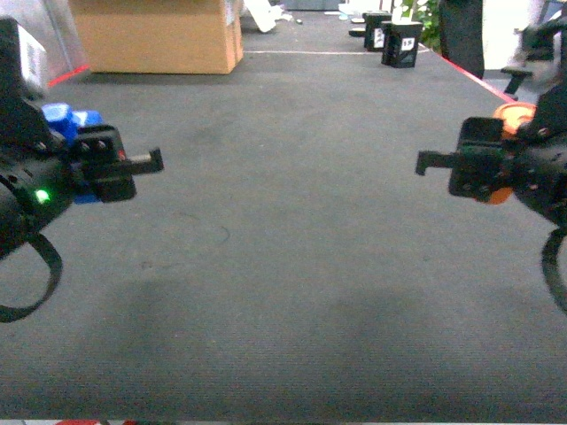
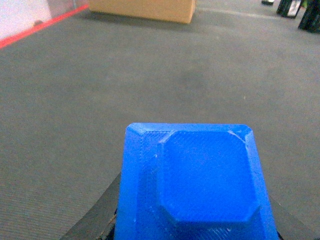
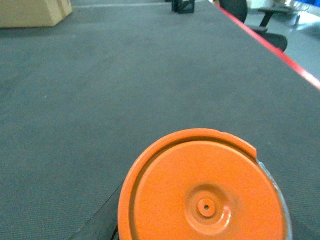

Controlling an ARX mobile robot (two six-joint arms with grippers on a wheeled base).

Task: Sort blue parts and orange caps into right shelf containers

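- The worktop [image 1: 292, 266] is a wide dark grey mat with a fine ribbed weave; a red line edges it on both sides.
- A cardboard box [image 1: 159, 35] stands at the worktop's far left end.
- Two small black boxes with white labels [image 1: 394, 37] stand at the worktop's far right end, by a green plant.
- Beyond the worktop's right edge, an office chair [image 3: 260, 27] shows in the right wrist view.
- The left gripper [image 1: 115, 164] hangs over the worktop's left side, pinching a blue part [image 2: 192, 185]; in the left wrist view the part's raised eight-sided face fills the foreground, above the mat.
- The right gripper [image 1: 465, 164] hangs over the worktop's right side, pinching an orange cap [image 3: 205, 192]; the cap's flat round face with a small centre hole points at the wrist camera.
- The two grippers are well apart, with bare mat between them.
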